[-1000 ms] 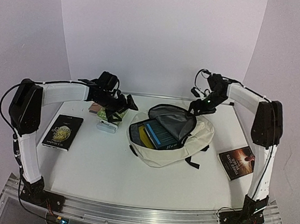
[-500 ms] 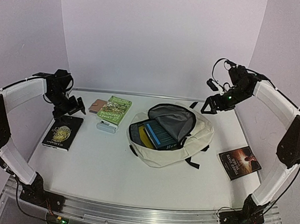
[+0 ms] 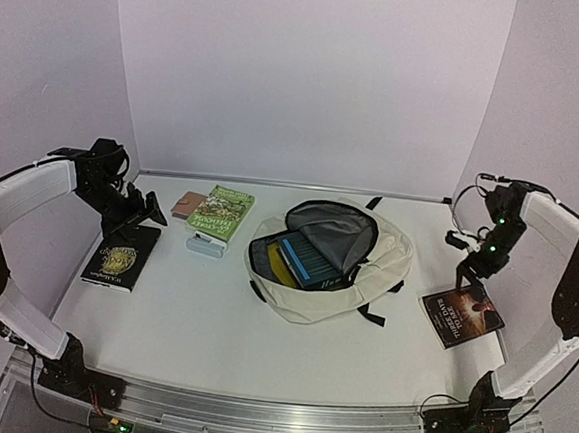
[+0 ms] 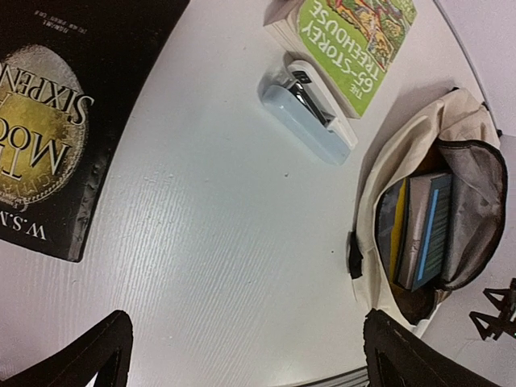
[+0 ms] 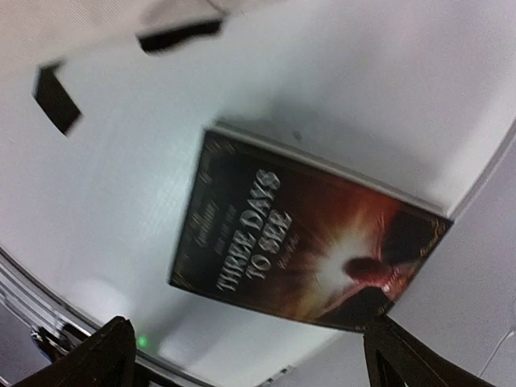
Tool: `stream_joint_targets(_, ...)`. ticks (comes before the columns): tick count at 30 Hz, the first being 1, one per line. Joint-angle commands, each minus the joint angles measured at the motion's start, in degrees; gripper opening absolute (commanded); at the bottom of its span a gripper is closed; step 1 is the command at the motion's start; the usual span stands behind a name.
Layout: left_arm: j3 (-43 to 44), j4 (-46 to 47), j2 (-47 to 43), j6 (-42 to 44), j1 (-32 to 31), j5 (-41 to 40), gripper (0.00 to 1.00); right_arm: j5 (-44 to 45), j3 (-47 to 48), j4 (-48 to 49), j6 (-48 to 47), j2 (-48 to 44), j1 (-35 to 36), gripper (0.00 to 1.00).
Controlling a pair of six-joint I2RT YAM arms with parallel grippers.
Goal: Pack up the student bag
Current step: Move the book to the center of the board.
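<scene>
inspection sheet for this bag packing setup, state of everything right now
surface: white table, no spills seen
job's things: student bag lying unzipped mid-table, blue book and a yellow one inside
clutter: black book left; green book with stapler beside it; small pink item behind; dark book right
grippers: left gripper open above black book; right gripper open above dark book; both empty
cables: black cable looped at right wrist, off the table
surroundings: plain pale walls, metal rail at near edge
</scene>
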Motion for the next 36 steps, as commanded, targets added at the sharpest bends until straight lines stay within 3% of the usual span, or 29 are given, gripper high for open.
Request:
stream_joint_targets(1, -0.9, 3.1, -1.8, 0.4, -0.1, 4.1, 1.00, 12.2, -2.7, -0.7, -17.9, 0.9, -5.5, 0.98)
stream_joint_targets(4, -0.3, 3.3, -1.5, 0.6, -0.2, 4.2, 1.00, 17.6, -4.4, 4.2, -21.8, 3.9, -6.8, 0.98)
stream_joint_targets(9, -0.2, 5.0, -1.2, -0.6, -0.3, 5.1, 1.00, 20.6, -0.4, 10.7, -19.6, 12.9, -7.4, 0.98)
stream_joint_targets(15, 1.3, 4.2, -1.2, -0.8, -0.7, 4.3, 1.00, 21.1, 6.8, 10.8, -17.7, 21.2, -8.2, 0.97)
stream_joint_targets(24, 2.6, 3.3, -1.7, -1.1, -0.8, 4.0, 1.00, 22.2, 7.4, 11.0, -22.0, 26.9, -12.4, 0.98)
stream_joint_targets(36, 5.6, 0.4, -0.3, 0.4, -0.8, 3.7, 1.00, 19.6, 6.1, 7.9, -24.6, 31.9, -12.7, 0.98)
